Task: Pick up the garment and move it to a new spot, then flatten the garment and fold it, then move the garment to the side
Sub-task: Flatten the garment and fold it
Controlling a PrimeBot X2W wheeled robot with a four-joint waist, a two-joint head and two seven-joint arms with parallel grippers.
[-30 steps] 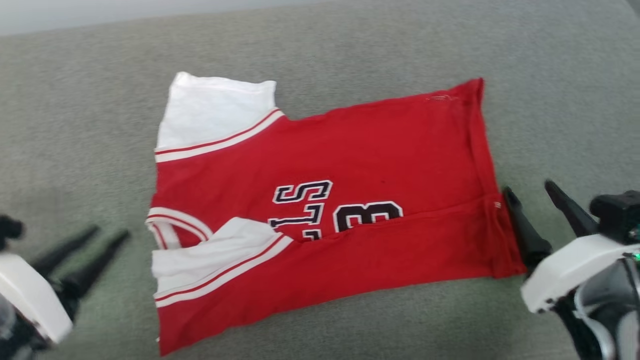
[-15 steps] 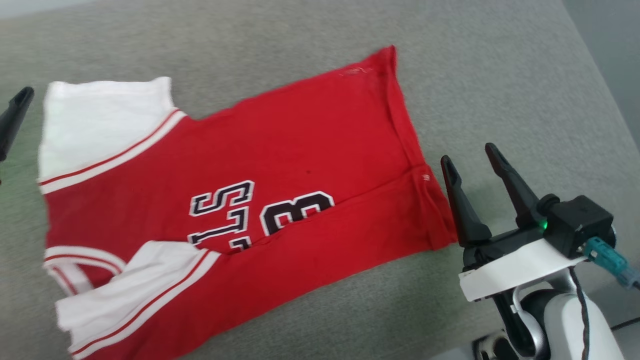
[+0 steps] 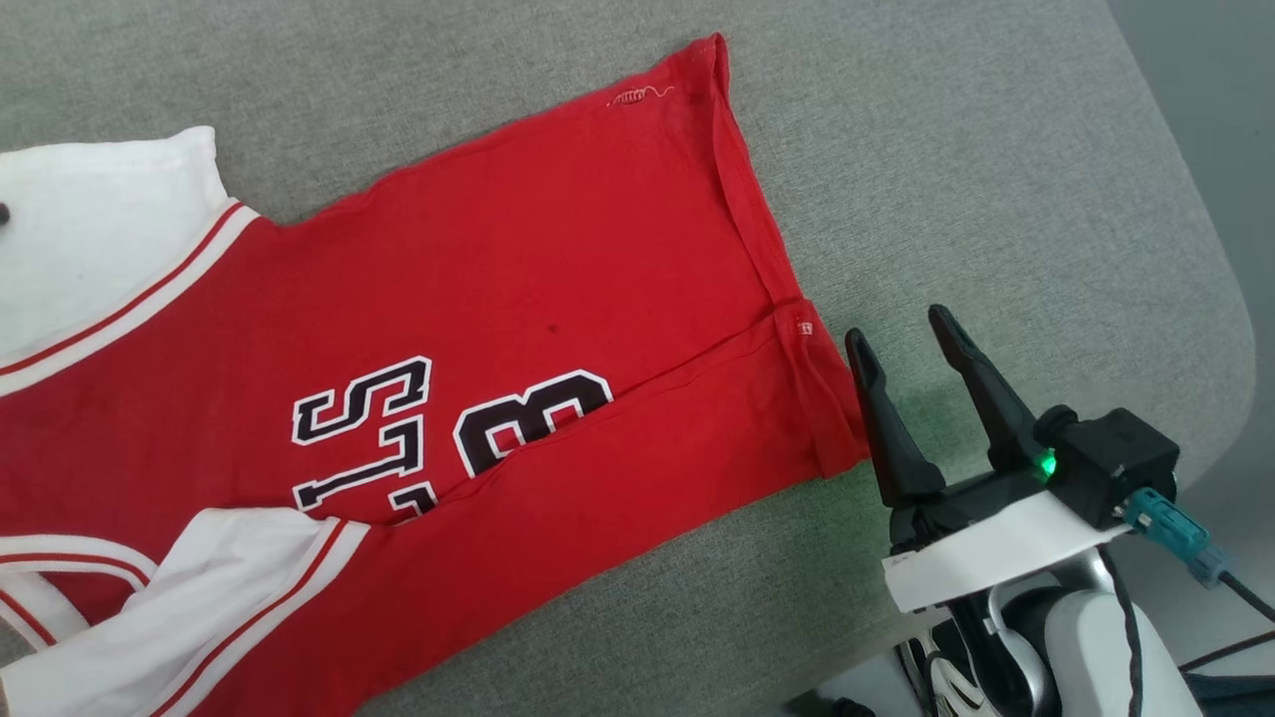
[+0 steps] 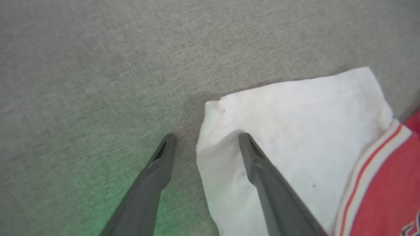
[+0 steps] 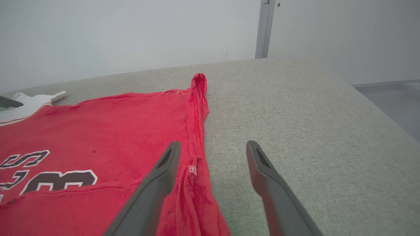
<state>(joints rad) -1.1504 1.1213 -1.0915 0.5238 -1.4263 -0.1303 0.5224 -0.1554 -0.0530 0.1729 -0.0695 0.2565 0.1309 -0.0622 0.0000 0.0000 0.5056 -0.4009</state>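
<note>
The red garment (image 3: 558,269) lies spread on the grey cushion, black number facing up, its near long edge folded over the body. My right gripper (image 3: 901,329) is open beside the hem's near corner. In the right wrist view that gripper (image 5: 212,143) has its left finger over the red hem (image 5: 197,124) and its right finger over bare cushion. My left gripper (image 4: 206,135) is open at the far white sleeve (image 4: 295,108): one finger rests over the sleeve's corner, the other over the cushion. Neither holds any fabric.
The grey cushion (image 3: 996,149) ends in a rounded edge at the right (image 3: 1230,309), with floor beyond. A pale wall and a vertical post (image 5: 264,29) stand behind the cushion. A cable with a teal plug (image 3: 1170,523) hangs off my right wrist.
The head camera has swung right, so the garment sits further left in the picture. My left gripper has gone from the near left up to the far white sleeve. The right gripper stays by the hem corner.
</note>
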